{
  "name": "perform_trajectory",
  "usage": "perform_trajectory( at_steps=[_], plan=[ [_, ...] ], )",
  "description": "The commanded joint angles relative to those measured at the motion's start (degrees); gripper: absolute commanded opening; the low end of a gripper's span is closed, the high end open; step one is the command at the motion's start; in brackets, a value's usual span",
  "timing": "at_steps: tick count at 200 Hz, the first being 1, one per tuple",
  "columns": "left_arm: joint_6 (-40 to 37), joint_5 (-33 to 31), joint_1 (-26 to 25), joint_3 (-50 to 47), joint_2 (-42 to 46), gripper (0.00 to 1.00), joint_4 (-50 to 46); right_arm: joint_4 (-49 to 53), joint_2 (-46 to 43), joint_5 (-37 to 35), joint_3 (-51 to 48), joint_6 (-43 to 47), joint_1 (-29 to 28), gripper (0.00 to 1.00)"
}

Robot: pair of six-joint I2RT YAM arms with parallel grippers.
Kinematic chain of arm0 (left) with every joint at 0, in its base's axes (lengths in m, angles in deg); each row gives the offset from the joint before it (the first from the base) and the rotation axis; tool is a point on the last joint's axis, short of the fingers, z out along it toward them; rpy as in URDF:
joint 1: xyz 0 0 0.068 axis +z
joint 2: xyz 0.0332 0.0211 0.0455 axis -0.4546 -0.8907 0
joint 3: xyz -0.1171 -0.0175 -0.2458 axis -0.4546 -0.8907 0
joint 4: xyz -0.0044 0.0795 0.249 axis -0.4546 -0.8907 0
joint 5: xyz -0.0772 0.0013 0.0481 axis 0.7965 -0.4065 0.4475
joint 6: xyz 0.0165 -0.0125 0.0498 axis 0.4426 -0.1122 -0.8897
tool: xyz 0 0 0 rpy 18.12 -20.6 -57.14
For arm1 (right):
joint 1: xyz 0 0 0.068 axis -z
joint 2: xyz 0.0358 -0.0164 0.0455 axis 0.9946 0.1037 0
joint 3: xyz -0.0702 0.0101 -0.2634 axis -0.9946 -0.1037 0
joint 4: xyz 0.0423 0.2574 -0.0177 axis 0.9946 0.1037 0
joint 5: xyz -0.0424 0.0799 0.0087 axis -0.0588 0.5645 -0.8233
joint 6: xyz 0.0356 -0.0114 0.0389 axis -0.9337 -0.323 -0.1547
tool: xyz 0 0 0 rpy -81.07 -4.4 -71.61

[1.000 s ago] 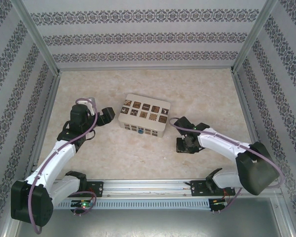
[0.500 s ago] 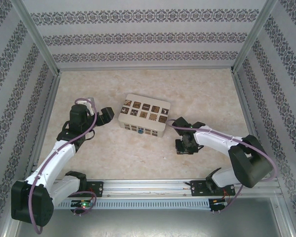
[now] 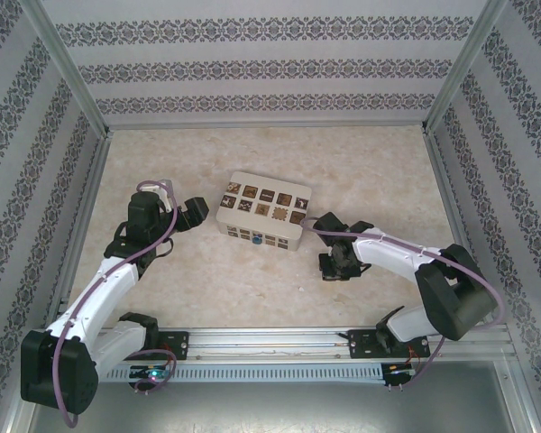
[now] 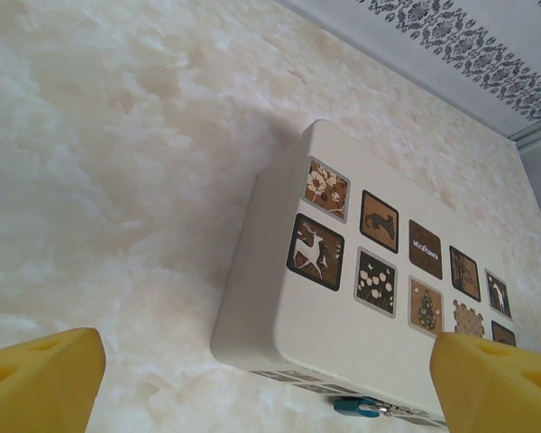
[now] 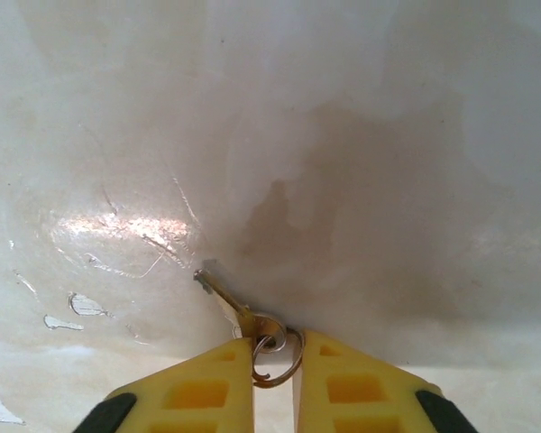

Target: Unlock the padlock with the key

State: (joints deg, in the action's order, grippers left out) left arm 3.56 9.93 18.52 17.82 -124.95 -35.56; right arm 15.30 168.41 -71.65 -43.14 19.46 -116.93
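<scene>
- Yellow-fingered right gripper (image 5: 272,347): found narrowed since a second ago, now pinching key (image 5: 224,298) by its ring end, low on desk (image 5: 388,180).
- Noted left gripper (image 3: 194,209) spread wide, unchanged, beside box (image 3: 263,209).
- Located blue padlock (image 3: 256,240) on box's near face; judged key secured, lift next.

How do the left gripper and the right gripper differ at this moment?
The left gripper stands wide open and empty; the right gripper is pinched on the ring end of the key. The left gripper faces the patterned box, with the blue padlock at its front; the right gripper points down at the table, right of the box. Both have yellow fingers.
</scene>
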Motion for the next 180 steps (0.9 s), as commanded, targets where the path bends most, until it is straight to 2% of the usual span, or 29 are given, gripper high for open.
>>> perform_trajectory(
  at_steps=[1,50,83,96,158,180],
  plan=[
    [0.4,-0.9,0.5,-0.2,1.0,0.93,-1.0,0.4,0.6,0.1,0.8,0.9,-0.5,0.10],
    [0.1,-0.9,0.5,-0.1,1.1,0.93,-1.1,0.9,-0.4,-0.2,0.8,0.9,-0.5,0.10],
    [0.0,-0.6,0.5,0.0,1.1,0.93,-1.2,0.9,-2.1,-0.3,1.0,0.9,-0.5,0.00],
    [0.0,0.0,0.6,0.2,1.1,0.93,-1.2,0.8,-3.3,-0.3,1.1,1.0,-0.5,0.00],
    [1.9,7.5,0.5,1.7,1.0,0.90,-1.1,-3.9,-10.8,0.9,0.1,0.3,-0.2,0.00],
    [5.7,11.5,0.4,1.6,0.6,0.89,1.2,-6.0,-13.4,2.6,0.1,-0.6,-0.1,0.00]
  ],
)
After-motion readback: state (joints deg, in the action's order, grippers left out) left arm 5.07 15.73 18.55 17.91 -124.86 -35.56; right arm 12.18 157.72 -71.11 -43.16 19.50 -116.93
